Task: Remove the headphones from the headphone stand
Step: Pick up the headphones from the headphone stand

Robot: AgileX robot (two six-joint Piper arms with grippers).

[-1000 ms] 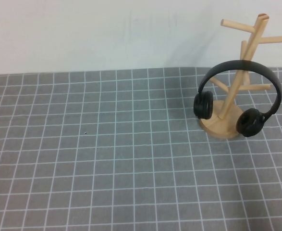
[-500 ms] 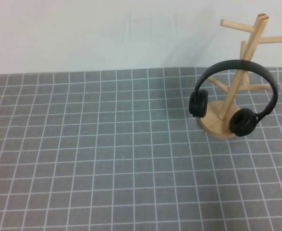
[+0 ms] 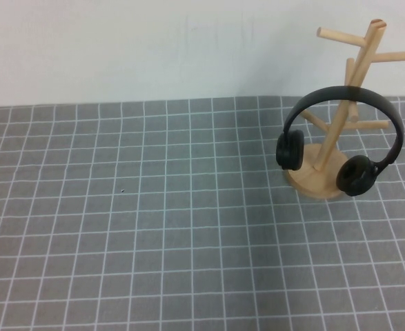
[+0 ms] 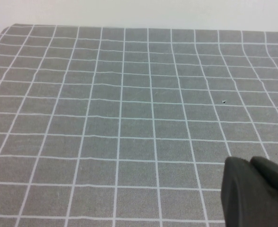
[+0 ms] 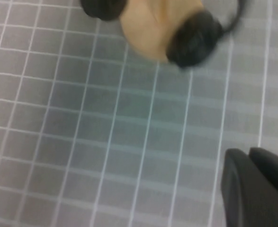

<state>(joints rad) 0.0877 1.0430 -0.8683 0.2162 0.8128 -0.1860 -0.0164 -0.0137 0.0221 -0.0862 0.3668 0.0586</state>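
The black headphones [image 3: 343, 91] hang by their headband on the light wooden headphone stand [image 3: 339, 121] at the far right of the table, with one ear cup on each side of the round base [image 3: 317, 182]. In the right wrist view the ear cups [image 5: 195, 38] and the base [image 5: 150, 26] show blurred, well beyond my right gripper [image 5: 247, 152], which is shut and empty above the cloth. My left gripper [image 4: 248, 161] is shut and empty over bare cloth, with the headphones out of its view. Neither gripper shows in the high view.
A grey cloth with a white grid [image 3: 154, 221] covers the table, and a white wall [image 3: 154, 48] stands behind it. The stand's upper pegs [image 3: 395, 56] reach above and past the headphones. A tiny dark speck [image 3: 123, 190] lies on the cloth.
The headphones swung a little left on the stand, then back to the right, close to where they first hung. The stand has not moved.
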